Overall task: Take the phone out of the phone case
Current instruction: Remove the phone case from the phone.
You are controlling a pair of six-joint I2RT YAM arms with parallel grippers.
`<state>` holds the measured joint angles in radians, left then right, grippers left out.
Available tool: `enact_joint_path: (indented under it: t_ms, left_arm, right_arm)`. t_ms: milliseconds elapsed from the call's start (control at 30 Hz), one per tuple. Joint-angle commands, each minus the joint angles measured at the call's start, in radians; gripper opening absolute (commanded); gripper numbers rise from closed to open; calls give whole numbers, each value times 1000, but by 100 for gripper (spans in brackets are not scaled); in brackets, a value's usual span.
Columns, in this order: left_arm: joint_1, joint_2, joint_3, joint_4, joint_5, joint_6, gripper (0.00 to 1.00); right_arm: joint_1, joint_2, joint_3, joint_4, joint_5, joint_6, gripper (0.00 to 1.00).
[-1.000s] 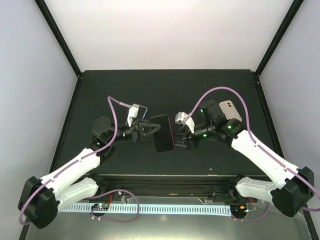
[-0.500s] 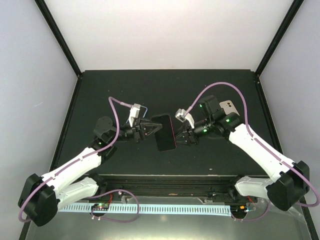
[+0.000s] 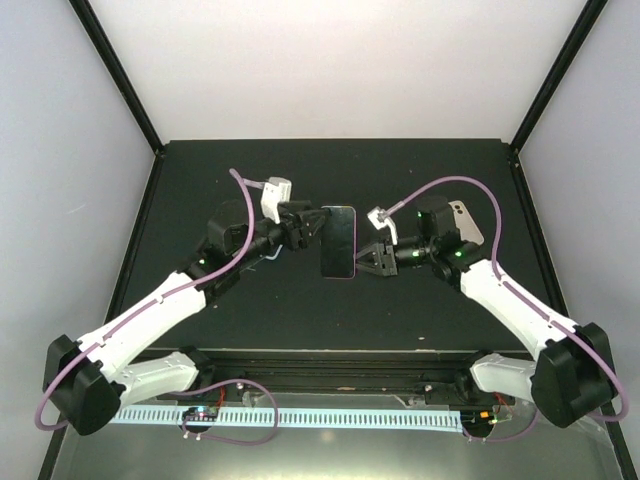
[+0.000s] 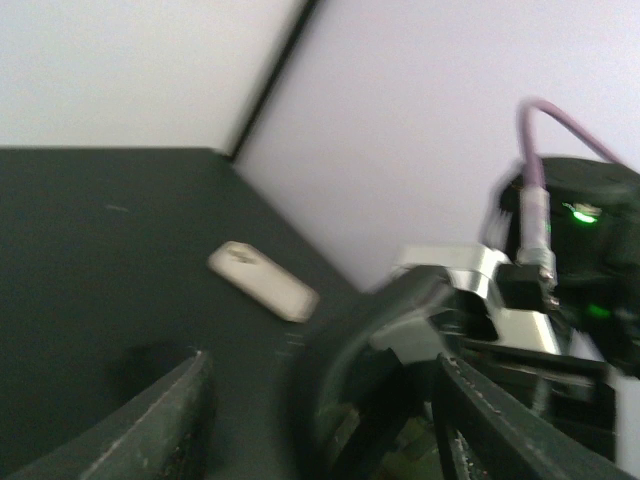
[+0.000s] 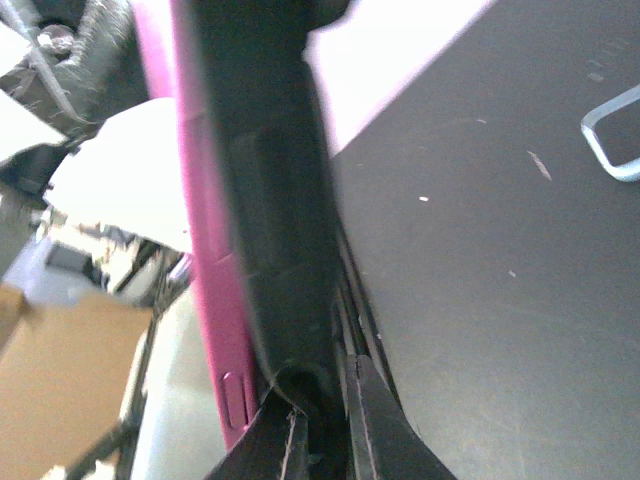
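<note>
- phone point(image 3: 338, 240): black screen, pink edge, still in its case, held up over mid table point(image 3: 200, 180) betw. both arms.
- R gripper point(image 3: 364, 262): clenched on phone's lower right edge; wrist view shows fingers point(image 5: 285, 450) pinching the edge.
- L gripper point(image 3: 316, 226): jaws spread, gripping nothing, just beside phone's upper left side; can't tell if touching.
- pale blue-rimmed thing: lying on table, well apart from phone.
- white-rimmed phone point(image 3: 463, 218): on table, far right, partly behind R arm.

light: bright, even | shadows: faint | top view: sharp | wrist views: blurred, near parts defocused
</note>
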<state>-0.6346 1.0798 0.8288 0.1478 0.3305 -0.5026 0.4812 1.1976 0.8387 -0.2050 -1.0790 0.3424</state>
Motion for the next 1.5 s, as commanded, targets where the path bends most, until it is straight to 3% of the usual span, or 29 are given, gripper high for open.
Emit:
enact_joint_path:
  t_ms: [0,133,267,467,667,833,867,933,1467]
  left_arm:
    - [-2,-27,50,-214,-442,172,71]
    - [-24,-27,-22,-227,-501,172,76]
    - [-109,-16,-106,-213,-549,175,73]
    - [-316,71,-112,-220,-647,304,69]
    - [-422,193,-89,-215,-661,413,69]
    - [-451,303,-67,-193,-703,414,71]
    - [-456,318,-64,-187,-739,404,80]
    - [-460,331,-72,-148,-772,398,85]
    - [-461,551,33,-138,-782,499,78]
  right_arm:
    - [-51,19,-71,195,80,158,1]
    - [-53,71,-127,210,241,185,1]
    - [-53,195,-104,155,331,193,1]
    - [-54,349,-39,103,328,210,1]
    - [-52,382,-30,87,318,235,1]
    - [-52,439,-5,46,329,254,1]
    - [-51,455,11,22,329,245,1]
    - [-52,484,35,-23,331,220,1]
    - [-53,565,72,-68,314,189,1]
